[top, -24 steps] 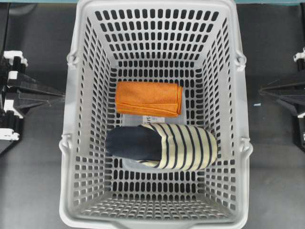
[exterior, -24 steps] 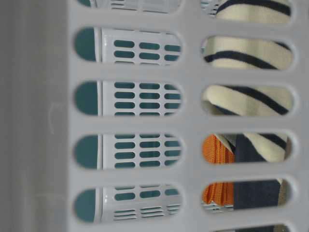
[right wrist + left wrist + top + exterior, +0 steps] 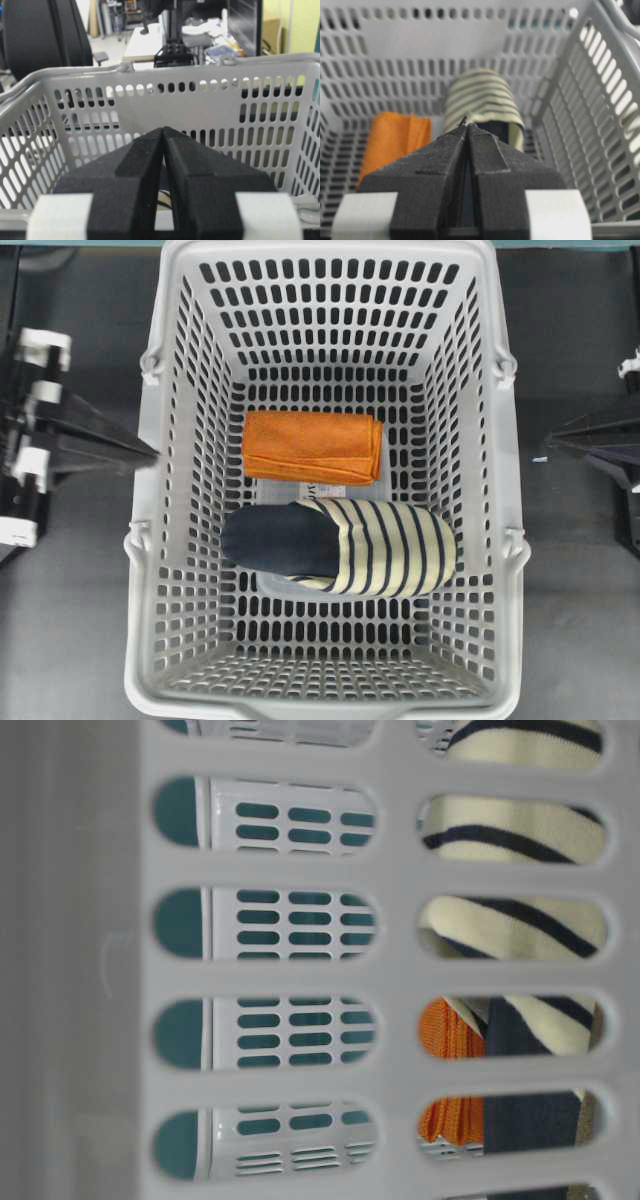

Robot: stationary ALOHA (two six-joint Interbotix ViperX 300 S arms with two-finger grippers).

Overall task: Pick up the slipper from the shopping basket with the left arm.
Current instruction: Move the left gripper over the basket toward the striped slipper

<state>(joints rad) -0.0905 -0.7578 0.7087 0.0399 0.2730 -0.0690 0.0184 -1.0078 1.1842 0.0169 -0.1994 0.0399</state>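
Note:
The slipper (image 3: 340, 548), cream with navy stripes and a dark navy heel, lies on its side on the floor of the light grey shopping basket (image 3: 140, 580), heel toward the left. It also shows in the left wrist view (image 3: 482, 95) and through the slots in the table-level view (image 3: 510, 925). My left gripper (image 3: 152, 452) is shut and empty, its tip at the basket's left rim, above and apart from the slipper. In its wrist view the left gripper (image 3: 466, 124) points at the slipper's opening. My right gripper (image 3: 552, 432) is shut and empty outside the basket's right wall.
A folded orange cloth (image 3: 312, 447) lies on the basket floor just behind the slipper, close to it; it also shows in the left wrist view (image 3: 390, 142). The basket's high slotted walls (image 3: 200, 110) surround both. Dark table lies on either side.
My left gripper has moved right, from beside the basket to its left rim. The slipper, the cloth and the right arm have hardly moved.

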